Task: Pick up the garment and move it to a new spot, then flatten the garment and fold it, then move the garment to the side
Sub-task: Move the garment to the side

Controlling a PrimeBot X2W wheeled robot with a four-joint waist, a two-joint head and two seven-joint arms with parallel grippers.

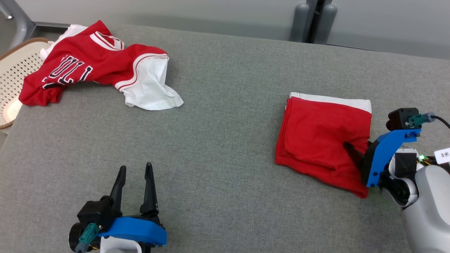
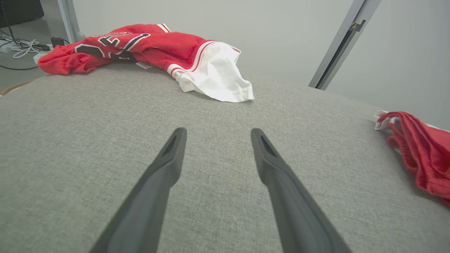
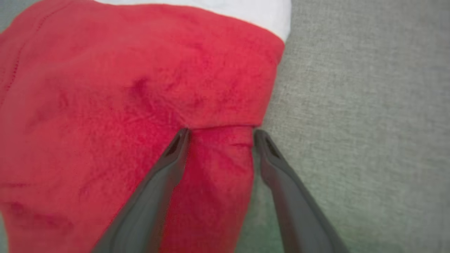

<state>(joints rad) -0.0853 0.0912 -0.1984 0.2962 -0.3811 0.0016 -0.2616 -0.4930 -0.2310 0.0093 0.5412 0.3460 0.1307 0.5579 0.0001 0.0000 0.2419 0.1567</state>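
A folded red garment (image 1: 321,135) with a white band along its far edge lies flat on the right side of the grey table (image 1: 225,147); its edge also appears in the left wrist view (image 2: 422,151). My right gripper (image 1: 358,149) rests over its near right edge, open. In the right wrist view the jaws (image 3: 219,131) straddle a narrow strip of the red cloth (image 3: 140,88), one finger on the fabric, the other at its border. My left gripper (image 1: 135,168) stands open over bare table at the lower left, nothing between its fingers (image 2: 218,131).
A crumpled red and white jersey (image 1: 95,63) lies at the far left corner, also in the left wrist view (image 2: 158,49). A pale woven basket (image 1: 14,70) stands off the table's left edge. Grey posts (image 1: 313,21) rise behind the far edge.
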